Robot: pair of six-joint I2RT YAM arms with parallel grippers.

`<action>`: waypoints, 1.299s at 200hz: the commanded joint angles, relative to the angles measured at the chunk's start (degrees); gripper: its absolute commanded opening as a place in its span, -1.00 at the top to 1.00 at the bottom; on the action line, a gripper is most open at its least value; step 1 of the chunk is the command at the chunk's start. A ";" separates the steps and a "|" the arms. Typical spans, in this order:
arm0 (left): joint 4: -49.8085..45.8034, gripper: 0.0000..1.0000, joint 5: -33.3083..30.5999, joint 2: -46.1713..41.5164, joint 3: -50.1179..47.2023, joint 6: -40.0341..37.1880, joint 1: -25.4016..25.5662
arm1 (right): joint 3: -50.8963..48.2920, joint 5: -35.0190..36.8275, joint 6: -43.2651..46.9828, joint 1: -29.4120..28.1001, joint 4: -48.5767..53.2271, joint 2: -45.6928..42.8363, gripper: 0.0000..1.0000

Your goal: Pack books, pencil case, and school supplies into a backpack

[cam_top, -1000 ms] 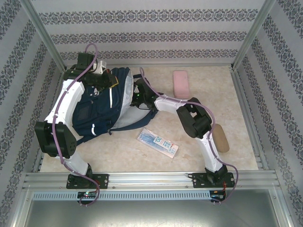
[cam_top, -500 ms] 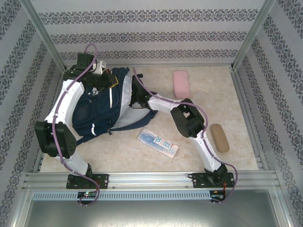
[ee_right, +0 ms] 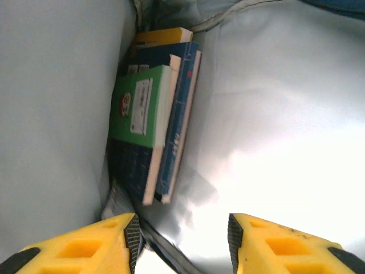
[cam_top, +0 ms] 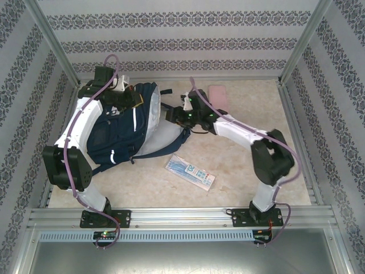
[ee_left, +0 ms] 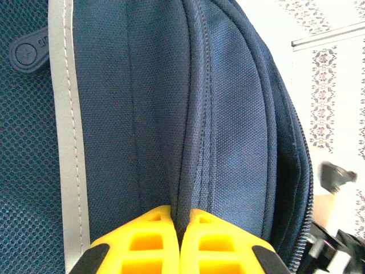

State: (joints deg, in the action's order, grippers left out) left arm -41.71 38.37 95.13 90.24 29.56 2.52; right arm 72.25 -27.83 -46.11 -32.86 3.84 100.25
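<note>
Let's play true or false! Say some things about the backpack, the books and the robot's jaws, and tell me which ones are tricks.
1. The books are inside the backpack. True.
2. The pink pencil case is in the backpack too. False: it lies on the table, behind the right arm.
3. The left jaws pinch the backpack's fabric. True.
4. The right jaws hold a book. False: they stand open, holding nothing.
5. The blue-and-white packet lies on the table. True.
</note>
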 commanded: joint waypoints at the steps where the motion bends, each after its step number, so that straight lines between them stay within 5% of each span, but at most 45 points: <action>1: 1.16 1.00 -2.31 -1.33 -1.32 -3.01 -0.59 | -7.08 2.91 9.72 0.42 8.74 -5.73 0.07; 64: 1.53 1.00 -3.20 0.23 -4.62 -4.95 -0.59 | -20.98 7.39 17.34 -3.60 15.58 -14.53 0.32; 150: 0.07 1.00 -1.75 1.46 -4.86 -6.79 -0.58 | -22.07 10.01 13.14 -10.72 12.24 -2.46 0.56; 218: 0.21 1.00 -1.52 0.05 -7.53 -7.13 -0.25 | -24.23 16.89 8.40 -0.16 13.21 -1.63 0.61; 260: -0.36 0.95 -5.01 0.24 -9.70 -8.11 2.66 | -24.76 14.69 4.12 7.75 11.13 -1.97 0.60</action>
State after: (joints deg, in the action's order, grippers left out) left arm -39.62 37.98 96.44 82.48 23.51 3.66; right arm 49.58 -19.35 -38.92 -28.51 13.82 96.55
